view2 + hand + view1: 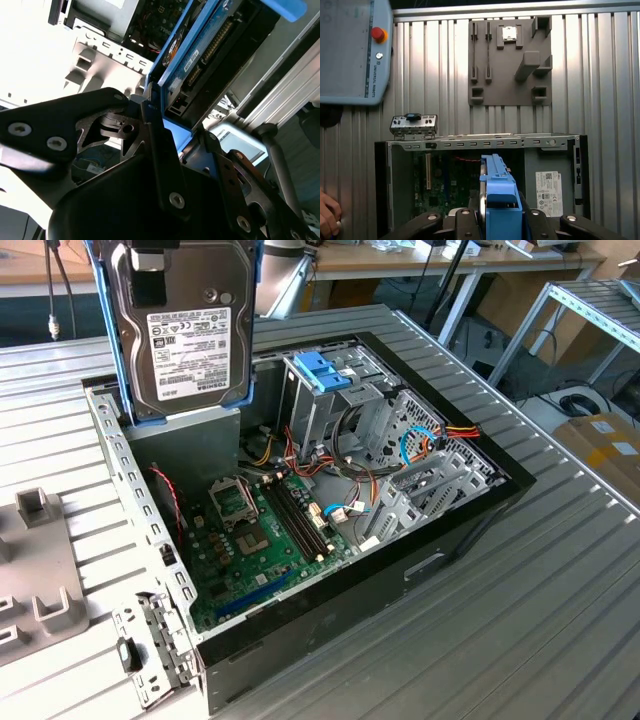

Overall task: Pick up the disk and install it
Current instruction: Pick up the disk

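Note:
The disk (185,330), a silver-grey drive with a white label in a light-blue carrier, hangs upright over the back left corner of the open computer case (450,540). My gripper (497,216) is shut on it, a black finger (464,220) clamped against each side of the blue carrier (497,195). In the second wrist view the disk (215,60) shows its connector end just past the gripper (177,137). Inside the case a metal drive cage (345,410) carries a bare blue bracket (322,370), to the exterior view's right of the hanging disk.
The motherboard (260,530) and loose cables (420,445) fill the case floor. A grey box with a white label (547,185) sits in one case corner. Outside lie a grey fixture plate (510,55), a small metal bracket (413,125), a teach pendant (350,50) and a hand (327,215).

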Robot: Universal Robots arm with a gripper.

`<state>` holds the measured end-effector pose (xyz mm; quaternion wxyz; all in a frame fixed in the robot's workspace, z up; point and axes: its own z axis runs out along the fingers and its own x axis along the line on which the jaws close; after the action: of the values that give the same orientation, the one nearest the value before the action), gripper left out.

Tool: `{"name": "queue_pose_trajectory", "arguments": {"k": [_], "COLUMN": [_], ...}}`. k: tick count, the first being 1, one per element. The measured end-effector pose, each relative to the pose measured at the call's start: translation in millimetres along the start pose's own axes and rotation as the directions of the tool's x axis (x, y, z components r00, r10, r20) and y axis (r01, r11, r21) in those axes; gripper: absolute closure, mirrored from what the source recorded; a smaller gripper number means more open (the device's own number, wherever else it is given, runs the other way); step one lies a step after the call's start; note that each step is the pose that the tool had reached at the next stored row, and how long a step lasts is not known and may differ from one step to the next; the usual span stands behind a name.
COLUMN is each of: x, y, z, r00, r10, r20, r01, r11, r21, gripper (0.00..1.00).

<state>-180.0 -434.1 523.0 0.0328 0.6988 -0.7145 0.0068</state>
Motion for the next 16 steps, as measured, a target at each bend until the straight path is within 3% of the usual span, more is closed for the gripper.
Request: {"name": "queue_pose_trajectory", "arguments": {"k": [16], "x": [1.2], "y": [-8.3], "z": [0.0], "r00": [1.0000], "r10": [0.000], "r20": [0.0000], "r01": [0.000], "r11": [1.0000], "r21": [0.0000], "gripper": [0.63]}}
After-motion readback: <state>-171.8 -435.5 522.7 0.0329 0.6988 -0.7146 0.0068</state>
